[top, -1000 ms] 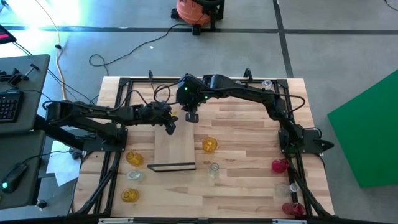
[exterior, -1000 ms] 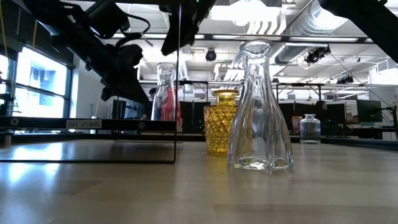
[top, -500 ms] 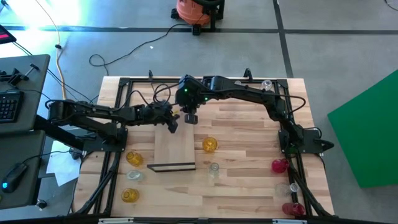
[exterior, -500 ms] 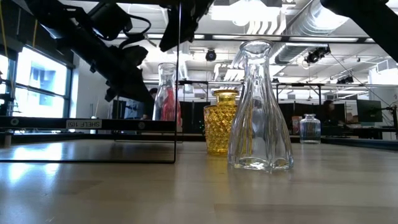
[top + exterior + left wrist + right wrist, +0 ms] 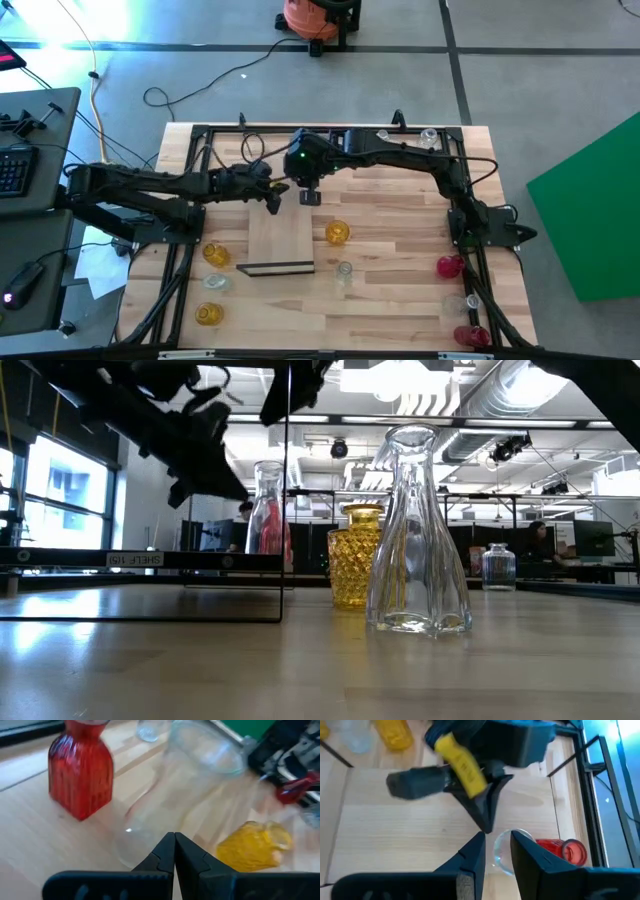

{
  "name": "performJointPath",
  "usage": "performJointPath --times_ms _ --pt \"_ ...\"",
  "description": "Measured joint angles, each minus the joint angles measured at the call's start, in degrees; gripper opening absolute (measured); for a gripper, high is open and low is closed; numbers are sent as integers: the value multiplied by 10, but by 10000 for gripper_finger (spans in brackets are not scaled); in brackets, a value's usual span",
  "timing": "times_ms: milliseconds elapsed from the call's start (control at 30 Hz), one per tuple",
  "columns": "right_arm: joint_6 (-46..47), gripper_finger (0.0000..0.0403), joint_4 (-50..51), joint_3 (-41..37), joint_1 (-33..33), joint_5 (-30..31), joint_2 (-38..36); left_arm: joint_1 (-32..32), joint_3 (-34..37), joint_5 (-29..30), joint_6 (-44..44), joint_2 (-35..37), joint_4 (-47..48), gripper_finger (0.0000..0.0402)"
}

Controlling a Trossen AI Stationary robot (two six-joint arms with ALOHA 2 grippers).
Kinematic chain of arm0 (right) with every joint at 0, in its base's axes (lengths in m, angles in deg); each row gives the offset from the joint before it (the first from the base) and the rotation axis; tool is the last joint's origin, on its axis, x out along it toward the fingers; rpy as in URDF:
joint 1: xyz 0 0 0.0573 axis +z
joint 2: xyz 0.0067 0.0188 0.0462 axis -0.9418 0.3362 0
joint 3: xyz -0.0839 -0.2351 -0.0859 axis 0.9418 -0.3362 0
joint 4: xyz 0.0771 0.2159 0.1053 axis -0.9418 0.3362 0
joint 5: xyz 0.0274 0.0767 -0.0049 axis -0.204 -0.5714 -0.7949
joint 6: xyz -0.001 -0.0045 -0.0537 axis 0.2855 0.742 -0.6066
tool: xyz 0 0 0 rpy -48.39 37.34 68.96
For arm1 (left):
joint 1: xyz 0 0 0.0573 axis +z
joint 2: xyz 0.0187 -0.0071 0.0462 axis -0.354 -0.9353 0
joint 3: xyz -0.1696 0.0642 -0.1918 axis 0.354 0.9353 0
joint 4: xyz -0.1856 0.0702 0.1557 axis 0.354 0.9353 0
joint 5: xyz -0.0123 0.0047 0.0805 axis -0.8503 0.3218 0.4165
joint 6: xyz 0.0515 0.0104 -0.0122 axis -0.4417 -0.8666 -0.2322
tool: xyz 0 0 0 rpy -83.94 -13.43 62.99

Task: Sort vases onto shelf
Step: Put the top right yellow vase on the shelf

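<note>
Wooden counter [image 5: 400,300] carries our shelf [image 5: 280,240] at frame centre. Above its upper edge the right gripper [image 5: 495,847] is part-open over a clear vase [image 5: 506,851] beside a red vase [image 5: 568,851]; left gripper [image 5: 174,845] is closed, empty. Next we retreat.

The right hand [image 5: 310,196] has risen slightly, and the left hand [image 5: 274,203] rose a little.

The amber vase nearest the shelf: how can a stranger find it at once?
Find the shelf, the pale board in the middle of the table. Just off its right edge stands one amber vase. The clear vase nearby is colourless, and the other amber ones stand left of the shelf.
</note>
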Motion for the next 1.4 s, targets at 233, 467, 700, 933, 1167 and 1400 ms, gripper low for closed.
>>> performJointPath --times_ms 233,467,700,933,1167,1400 --pt "24 71 63 0 15 16 -49 -11 0 17 11 128 77 0" --pt "65 71 150 0 39 33 -83 -29 0 34 53 263 145 0" --pt "127 71 187 -40 80 29 -82 -53 -45 69 24 357 249 0" --pt "249 71 134 -131 115 36 -82 -63 -126 87 -47 400 375 0" --pt "397 71 55 -200 137 50 -82 -63 -151 85 -40 440 425 1" --pt "493 71 41 -208 164 113 -82 -63 -152 85 -43 450 421 1"
